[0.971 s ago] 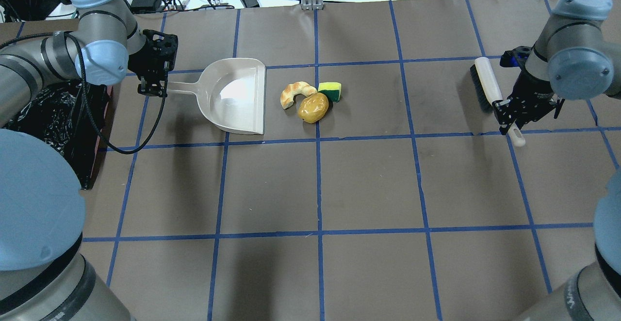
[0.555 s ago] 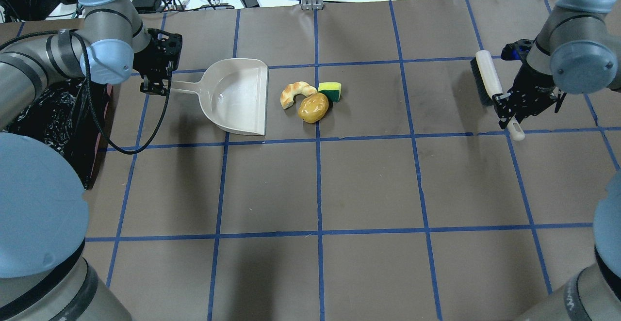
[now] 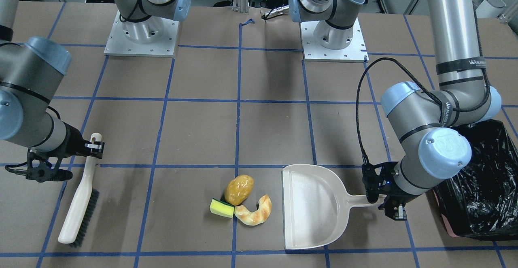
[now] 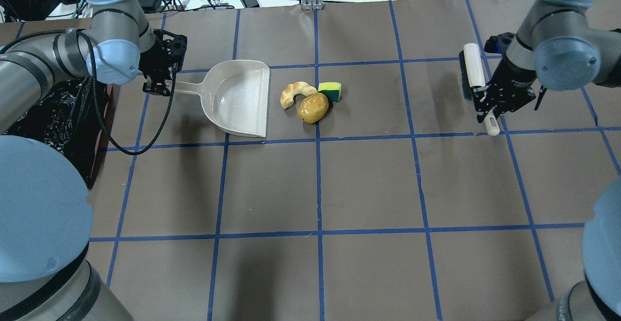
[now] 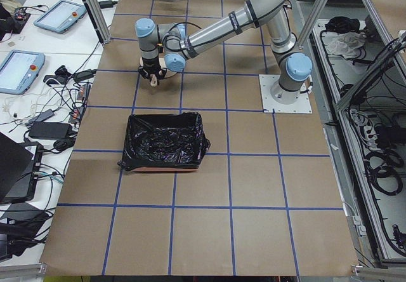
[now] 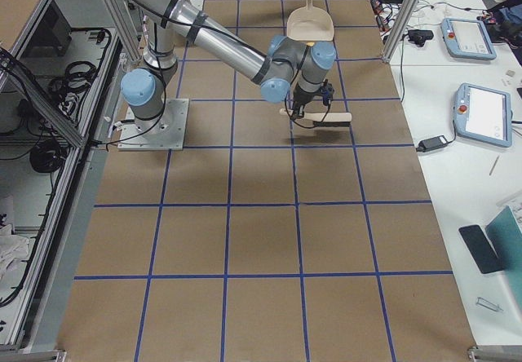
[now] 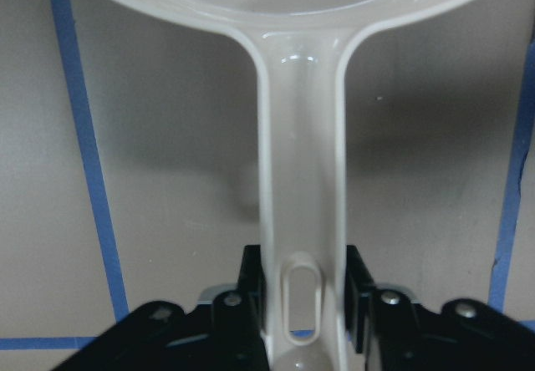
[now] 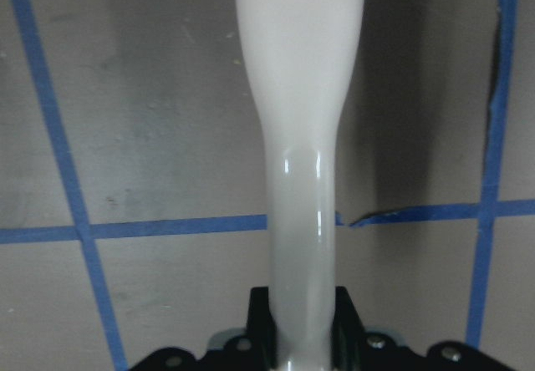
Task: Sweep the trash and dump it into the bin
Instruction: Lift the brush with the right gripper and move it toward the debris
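The wrist and front views are showing the grips: left hand (image 7: pixel 303 300) clamping the dustpan (image 4: pixel 240 98) by its handle, right hand (image 8: pixel 303 317) clamping the brush (image 4: pixel 471 66). Golden potato (image 4: pixel 313 107), sponge (image 4: pixel 330 88) and croissant (image 4: pixel 293 92) are lying bunched beside the dustpan's mouth, black-lined bin (image 5: pixel 163 143) beyond its handle.

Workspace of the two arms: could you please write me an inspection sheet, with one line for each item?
Surface: brown table with a blue tape grid.
Job's things: potato, sponge and croissant clustered at the open edge of the dustpan; black-lined bin on the robot's left.
Clutter: nothing seen.
Claws: left claw shut on the dustpan handle; right claw shut on the brush handle.
Cables: black cable loops off the left arm.
Surroundings: tablets on side benches.
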Controlling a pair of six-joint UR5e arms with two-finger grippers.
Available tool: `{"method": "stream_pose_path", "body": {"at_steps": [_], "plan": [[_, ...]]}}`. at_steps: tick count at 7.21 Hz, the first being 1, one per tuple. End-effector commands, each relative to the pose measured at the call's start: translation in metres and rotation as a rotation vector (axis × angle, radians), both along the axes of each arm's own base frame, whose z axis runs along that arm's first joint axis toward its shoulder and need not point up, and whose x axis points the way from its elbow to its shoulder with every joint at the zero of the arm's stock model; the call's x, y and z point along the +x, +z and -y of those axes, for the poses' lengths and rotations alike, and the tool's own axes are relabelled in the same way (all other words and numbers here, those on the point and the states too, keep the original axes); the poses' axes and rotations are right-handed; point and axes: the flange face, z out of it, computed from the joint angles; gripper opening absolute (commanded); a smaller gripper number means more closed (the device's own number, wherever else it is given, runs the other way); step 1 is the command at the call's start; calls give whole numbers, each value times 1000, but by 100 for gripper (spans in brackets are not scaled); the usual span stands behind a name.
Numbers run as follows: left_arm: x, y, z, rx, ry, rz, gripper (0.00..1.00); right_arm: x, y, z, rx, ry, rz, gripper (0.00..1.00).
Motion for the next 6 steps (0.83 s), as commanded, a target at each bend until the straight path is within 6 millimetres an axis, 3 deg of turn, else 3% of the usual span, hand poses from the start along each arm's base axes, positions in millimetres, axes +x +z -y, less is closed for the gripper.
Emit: {"method": "stream_pose_path", "body": {"at_steps": [1,3,6], "plan": [[0,0,0,0,-1,-1,13,74,4,-2,-15,21,39,0],[-1,-1,0,0,-1,-4,13,146,2,-16,4,-10,39,0],[0,-2,1,2,-1,-3,13,213,-2,-36,34,-52,70,0]]}}
